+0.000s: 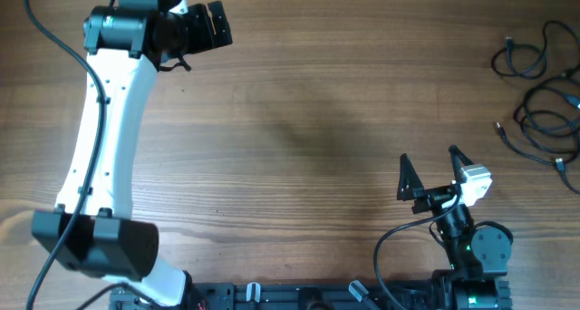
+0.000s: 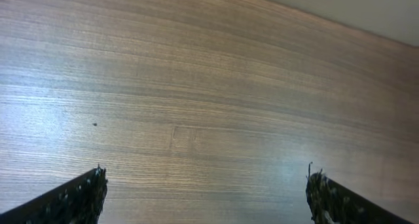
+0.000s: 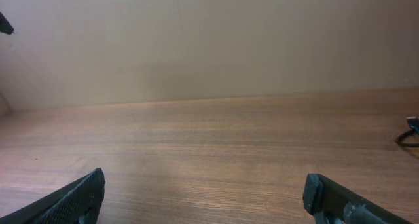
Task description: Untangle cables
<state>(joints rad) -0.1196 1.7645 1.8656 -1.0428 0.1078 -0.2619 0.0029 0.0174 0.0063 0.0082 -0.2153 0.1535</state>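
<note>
From overhead, your left arm (image 1: 104, 138) is stretching toward the far left corner with its left gripper (image 1: 216, 27) spread wide. Your right gripper (image 1: 431, 168) is sitting folded near its base, also wide, and the thin black cables (image 1: 542, 97) are lying in loose loops at the far right of the wood-grain table (image 1: 299, 120), well apart from both. In the left wrist view, matte black fingers (image 2: 72, 199) are framing streaked brown grain. In the right wrist view, the fingers (image 3: 69, 198) are gaping, holding nothing, and a cable loop (image 3: 407, 135) is showing at the right edge.
</note>
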